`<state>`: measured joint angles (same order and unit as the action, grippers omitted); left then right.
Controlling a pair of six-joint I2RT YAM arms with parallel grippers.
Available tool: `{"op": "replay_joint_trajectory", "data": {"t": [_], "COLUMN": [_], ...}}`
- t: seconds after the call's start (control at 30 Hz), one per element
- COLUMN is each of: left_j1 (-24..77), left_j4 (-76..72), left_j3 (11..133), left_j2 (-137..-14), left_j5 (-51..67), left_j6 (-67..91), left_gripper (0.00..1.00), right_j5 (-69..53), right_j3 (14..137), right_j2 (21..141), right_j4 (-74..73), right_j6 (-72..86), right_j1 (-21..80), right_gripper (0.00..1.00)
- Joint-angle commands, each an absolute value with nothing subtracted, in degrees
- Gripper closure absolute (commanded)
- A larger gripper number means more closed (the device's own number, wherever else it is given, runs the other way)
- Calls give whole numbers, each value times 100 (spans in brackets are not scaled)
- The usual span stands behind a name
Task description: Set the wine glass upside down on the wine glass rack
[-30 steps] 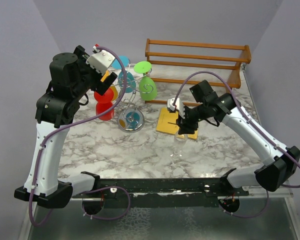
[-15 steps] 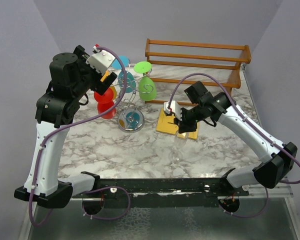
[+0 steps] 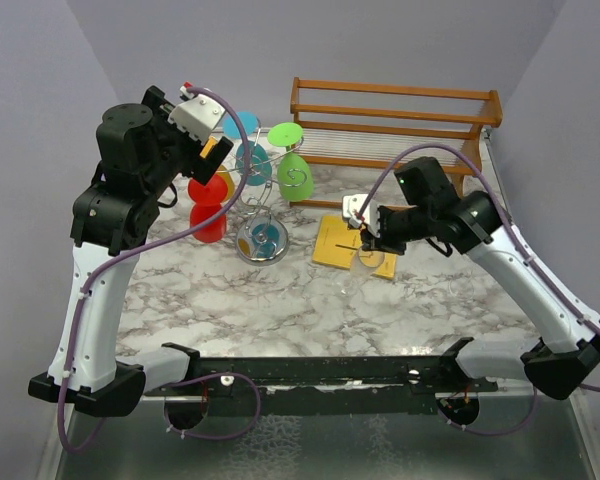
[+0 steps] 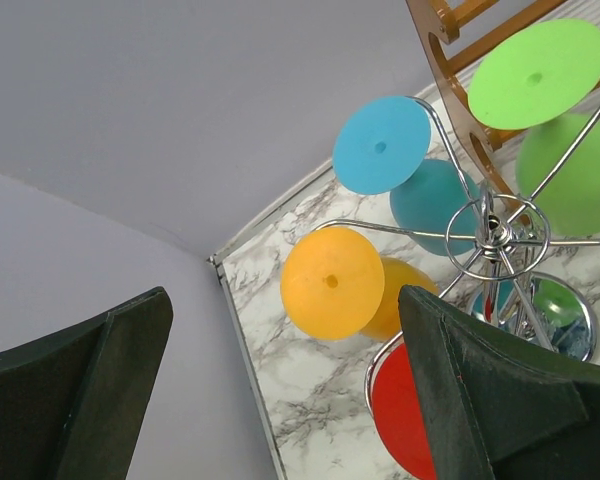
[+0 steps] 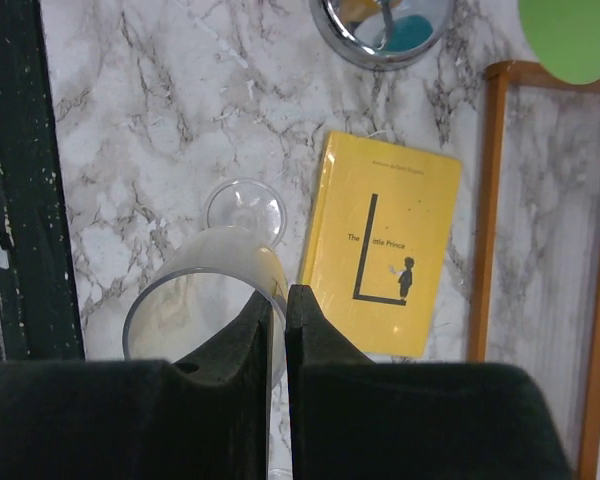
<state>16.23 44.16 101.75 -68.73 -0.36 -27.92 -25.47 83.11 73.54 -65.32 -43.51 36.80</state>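
Observation:
The clear wine glass [image 3: 365, 268] hangs upright from my right gripper [image 3: 373, 242], which is shut on its rim, one finger inside the bowl and one outside. In the right wrist view the bowl [image 5: 202, 300] and the foot [image 5: 245, 210] show below the gripper [image 5: 277, 292], above the marble. The silver wire wine glass rack [image 3: 258, 200] stands at the back left with its round base [image 5: 385, 25]. Green, blue, orange and red glasses hang on it upside down. My left gripper [image 3: 210, 150] is open and empty, high beside the rack's hub [image 4: 497, 232].
A yellow book [image 3: 340, 243] lies flat beside the glass, also in the right wrist view [image 5: 390, 240]. An orange-brown wooden slatted rack [image 3: 395, 120] stands along the back edge. A black rail [image 5: 15, 180] runs along the table's front edge.
My right arm has risen with the glass in its grip, so the glass has come up off the marble. The left gripper has barely moved.

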Motion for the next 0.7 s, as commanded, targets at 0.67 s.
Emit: {"op": "replay_joint_trajectory", "data": {"t": [0.67], "left_j1": [1584], "left_j4": [3877], "left_j3": [10828], "left_j2": [-7296], "left_j5": [1280], "left_j6": [-1265], "left_gripper": [1], "right_j5": [-1008], "right_j3": [8115], "right_j2": [5697], "right_j4": [-3438], "right_j6": [-1992], "right_j1": [1002], "right_gripper": [99]}}
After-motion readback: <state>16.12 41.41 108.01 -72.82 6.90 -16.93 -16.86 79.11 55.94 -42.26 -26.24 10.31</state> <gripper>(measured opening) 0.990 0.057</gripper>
